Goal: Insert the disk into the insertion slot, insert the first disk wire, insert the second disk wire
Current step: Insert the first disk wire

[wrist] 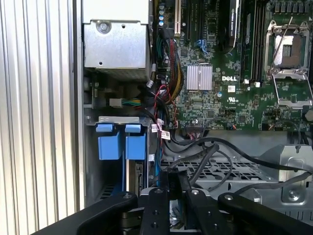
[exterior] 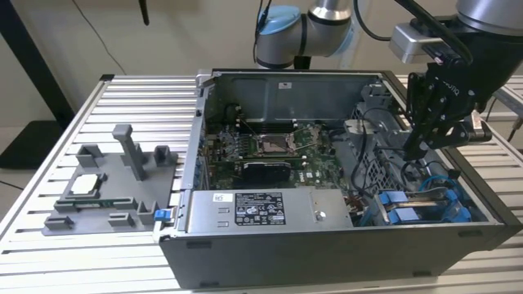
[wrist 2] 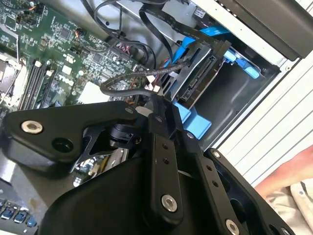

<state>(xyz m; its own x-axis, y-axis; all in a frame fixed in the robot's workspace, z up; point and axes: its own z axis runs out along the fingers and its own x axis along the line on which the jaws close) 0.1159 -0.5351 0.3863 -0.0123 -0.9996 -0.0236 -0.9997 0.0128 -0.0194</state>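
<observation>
The disk [wrist 2: 198,73] sits edge-on in its blue carrier inside the insertion slot [exterior: 457,211] of the grey drive cage, at the case's corner on the exterior view's right. Two blue carrier tabs [wrist: 122,142] show at the cage mouth. My gripper [exterior: 417,150] hangs just above the cage, fingers pointing down. In both wrist views its fingers [wrist: 164,188] stand close together, and a black disk wire [wrist 2: 124,81] loops right up to the gripper [wrist 2: 152,104] and seems pinched there. More black wires and a blue one [wrist 2: 212,32] run to the disk's connector end.
The open computer case lies on a slatted metal table [exterior: 122,98]. The silver power-supply box [exterior: 270,208] fills the near side and the motherboard [exterior: 270,150] the middle. A grey fixture [exterior: 106,184] with small parts stands at the exterior view's left. A person's hand [wrist 2: 288,171] is beside the case.
</observation>
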